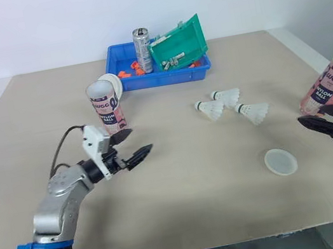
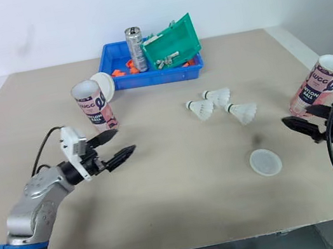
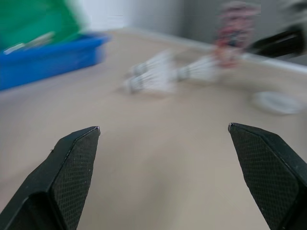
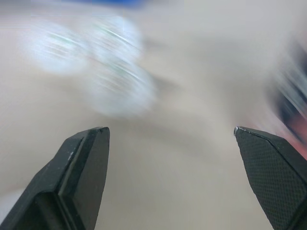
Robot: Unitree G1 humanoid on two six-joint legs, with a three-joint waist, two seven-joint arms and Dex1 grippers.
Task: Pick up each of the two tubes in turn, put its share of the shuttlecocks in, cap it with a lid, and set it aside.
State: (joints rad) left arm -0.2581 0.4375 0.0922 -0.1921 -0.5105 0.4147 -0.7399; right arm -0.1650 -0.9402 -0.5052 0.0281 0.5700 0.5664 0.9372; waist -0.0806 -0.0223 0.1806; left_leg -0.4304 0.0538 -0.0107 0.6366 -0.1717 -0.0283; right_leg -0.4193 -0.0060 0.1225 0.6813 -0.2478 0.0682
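Note:
A pink printed tube stands upright on the table's left, with a white lid leaning behind it. My left gripper is open just in front of and right of this tube, touching nothing. A second pink tube stands at the right edge; my right gripper is open beside its base, apart from it. Three white shuttlecocks lie in a cluster at centre right. Another white lid lies flat nearer the front.
A blue bin at the back holds a silver can, a tilted green tray and small orange and grey parts. The table's right edge runs close to the right tube.

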